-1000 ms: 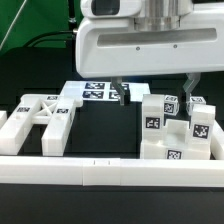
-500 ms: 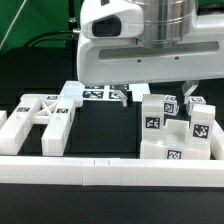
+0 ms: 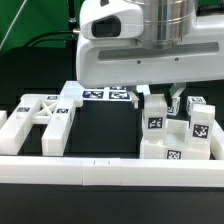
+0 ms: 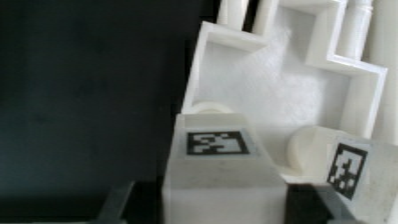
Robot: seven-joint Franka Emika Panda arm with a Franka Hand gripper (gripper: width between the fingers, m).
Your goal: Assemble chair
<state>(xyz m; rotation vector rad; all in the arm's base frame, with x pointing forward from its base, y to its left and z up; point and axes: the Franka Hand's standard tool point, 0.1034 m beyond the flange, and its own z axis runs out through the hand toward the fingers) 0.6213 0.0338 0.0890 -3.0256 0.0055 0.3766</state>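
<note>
Two-finger pincer (image 3: 160,98) clamps tagged chair block (image 3: 155,120); tips barely vis. in wrist view.

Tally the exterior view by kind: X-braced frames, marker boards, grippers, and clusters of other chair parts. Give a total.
X-braced side frame: 1
Marker board: 1
Gripper: 1
Cluster of tagged chair blocks: 1 (its pieces merge too much to count apart)
Total: 4

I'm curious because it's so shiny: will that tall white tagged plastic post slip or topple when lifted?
Probably stiff: the tall glossy white plastic post looks chunky. Its gloss suggests it could slip. Standing upright and narrow, it may tip if nudged.
</note>
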